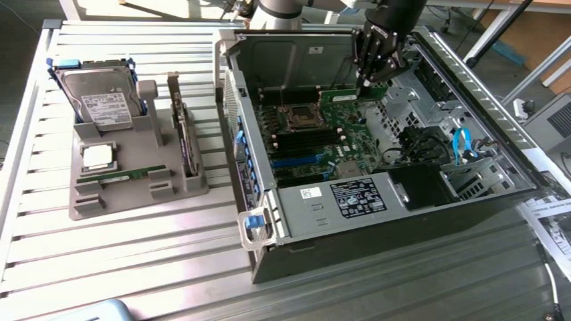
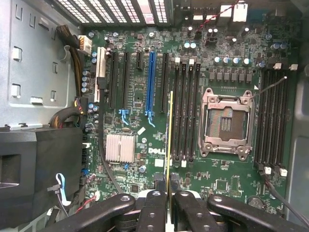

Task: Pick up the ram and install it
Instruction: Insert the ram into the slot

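My gripper [image 1: 372,81] hangs inside the open computer case [image 1: 295,227], above the motherboard [image 1: 339,144]. In the wrist view the gripper [image 2: 169,193] is shut on the ram [image 2: 170,140], a thin green stick seen edge-on between the black fingers [image 2: 153,205]. The ram is held above the board, apart from it, lined up beside the black memory slots [image 2: 186,111] next to the bare CPU socket [image 2: 227,121]. Another green stick [image 1: 120,175] stands on its long edge in the grey holder outside the case.
The grey holder [image 1: 134,194] at the exterior view's left carries a hard drive [image 1: 103,93], a square silver CPU chip [image 1: 96,156] and an upright expansion card [image 1: 183,134]. Case walls, a black shroud [image 2: 38,169] and loose cables [image 2: 72,116] hem in the board.
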